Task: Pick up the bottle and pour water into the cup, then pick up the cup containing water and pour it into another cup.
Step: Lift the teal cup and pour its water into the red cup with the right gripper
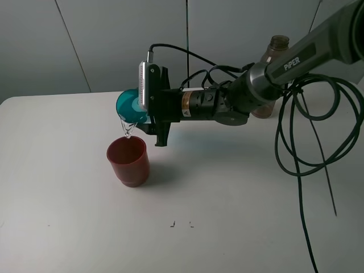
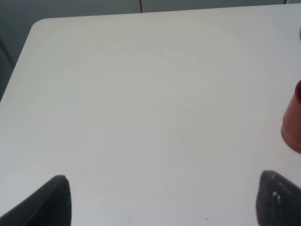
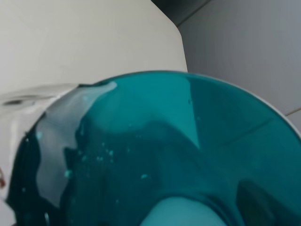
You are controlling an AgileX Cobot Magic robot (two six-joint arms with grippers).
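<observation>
Right pincer (image 1: 145, 111) grips the tilted teal cup (image 1: 126, 104), pouring water (image 1: 126, 130) into the red cup (image 1: 129, 161).

**A:** Over to the left arm's wrist camera, and it's nearly all flat white counter (image 2: 141, 103), matte and pale right across.

**B:** You can see one rounded corner at its far edge, with a grey panelled wall (image 2: 84, 7) beyond it.

**A:** The left tool (image 2: 164, 202) shows as two dark fingers (image 2: 51, 202) poking in close to the camera. They're spread wide, with plain counter showing between them.

**B:** And out by the frame's edge there's a dark red opaque plastic cup (image 2: 294, 122) standing on the counter. It's mostly cut off, so only part of its side shows.

**A:** The cup and the nearer finger are apart, not touching.
</observation>
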